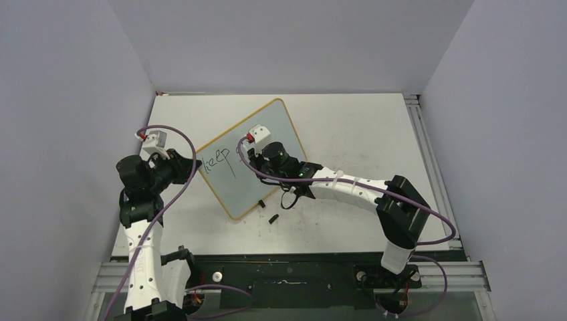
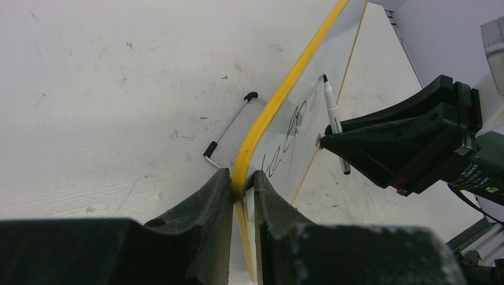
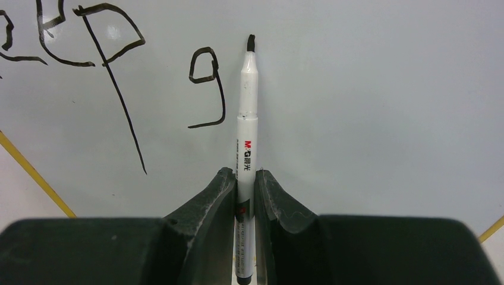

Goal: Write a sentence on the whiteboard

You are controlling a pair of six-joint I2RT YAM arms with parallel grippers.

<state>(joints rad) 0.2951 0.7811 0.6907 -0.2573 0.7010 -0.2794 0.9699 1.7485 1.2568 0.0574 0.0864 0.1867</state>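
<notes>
At one whiteboard (image 1: 231, 194), one marker (image 3: 248, 101) (uncapped)

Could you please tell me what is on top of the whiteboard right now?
The whiteboard bears "keep" and a "g", with the marker in the right gripper beside it. From above, that arm covers the part beneath it.

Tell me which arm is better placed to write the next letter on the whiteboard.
Right. The right gripper is shut on the marker, its tip just past the written g. The left gripper is clamped on the yellow rim of the whiteboard.
</notes>
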